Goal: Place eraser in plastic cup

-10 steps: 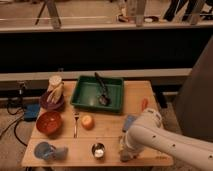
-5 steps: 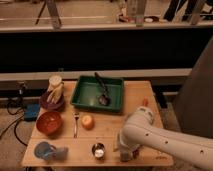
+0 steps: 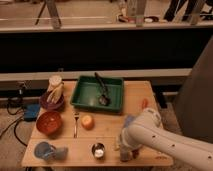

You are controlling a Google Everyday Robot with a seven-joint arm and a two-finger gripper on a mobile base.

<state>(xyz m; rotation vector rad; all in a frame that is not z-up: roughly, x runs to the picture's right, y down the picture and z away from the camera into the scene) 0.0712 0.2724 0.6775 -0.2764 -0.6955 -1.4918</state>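
Observation:
A blue plastic cup point(image 3: 50, 151) lies on its side at the table's front left corner. I cannot make out an eraser for certain; a small red object point(image 3: 145, 103) lies near the table's right edge. My white arm reaches in from the right, and the gripper point(image 3: 125, 151) points down at the table's front edge, just right of a small metal cup point(image 3: 98, 150). Whatever lies under the gripper is hidden by the arm.
A green tray point(image 3: 85, 95) holding a black utensil sits at the back centre. A purple bowl point(image 3: 51, 102) with a banana and a pale cup is at the left. An orange-red bowl point(image 3: 49, 122), a fork point(image 3: 76, 122) and an orange point(image 3: 87, 121) lie in front.
My arm has barely moved and is still near the table's front edge, close to the metal cup. The objects on the table have not moved.

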